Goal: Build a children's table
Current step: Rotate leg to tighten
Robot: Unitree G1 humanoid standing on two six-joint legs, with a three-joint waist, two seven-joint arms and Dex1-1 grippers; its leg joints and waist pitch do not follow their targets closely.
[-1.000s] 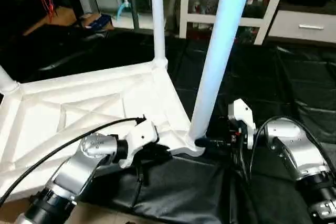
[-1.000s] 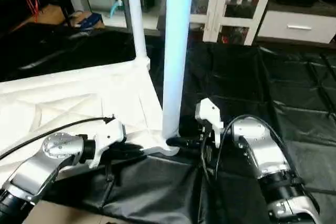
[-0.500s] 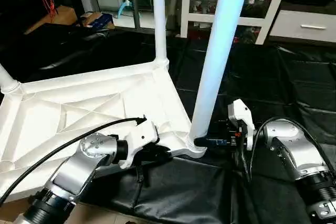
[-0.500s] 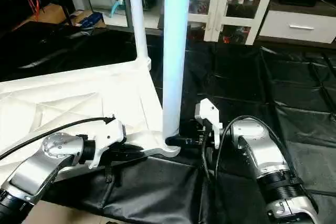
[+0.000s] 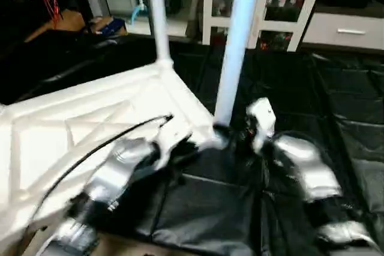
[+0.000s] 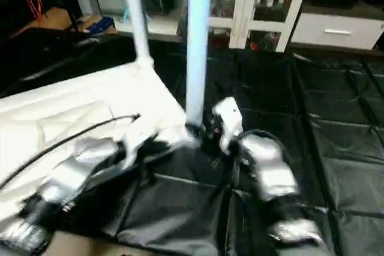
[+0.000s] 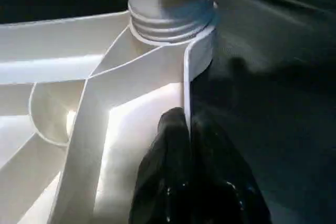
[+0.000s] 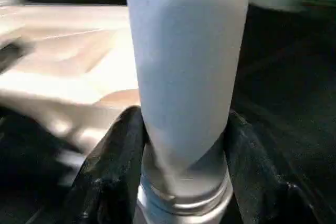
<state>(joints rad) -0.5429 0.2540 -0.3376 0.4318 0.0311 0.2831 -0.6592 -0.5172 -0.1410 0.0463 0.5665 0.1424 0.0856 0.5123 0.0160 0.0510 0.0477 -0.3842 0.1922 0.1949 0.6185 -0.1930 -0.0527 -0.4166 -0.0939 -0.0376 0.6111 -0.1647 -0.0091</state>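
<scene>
Here both silver forearms reach forward and inward over the black mat [image 5: 312, 88], meeting at the near corner of the upturned table top [image 5: 66, 130]. The left gripper [image 7: 187, 124] has its two black fingers pinched tight on the thin upright rim of the top, just beside the corner socket [image 7: 168, 40]. The right gripper [image 8: 181, 129] has its fingers spread to either side of the near leg [image 5: 235, 46], pressed against its base right above the threaded collar, so it is grasping that leg. That leg stands upright in the corner socket; a second leg [image 5: 157, 13] stands in the far corner.

The white cabinet [image 5: 264, 4] at the back has glass doors with small items on its shelves, too blurred to name.

Compared with a second ago, the right fingers have narrowed onto the leg, and both forearms now sit closer together at the corner.
</scene>
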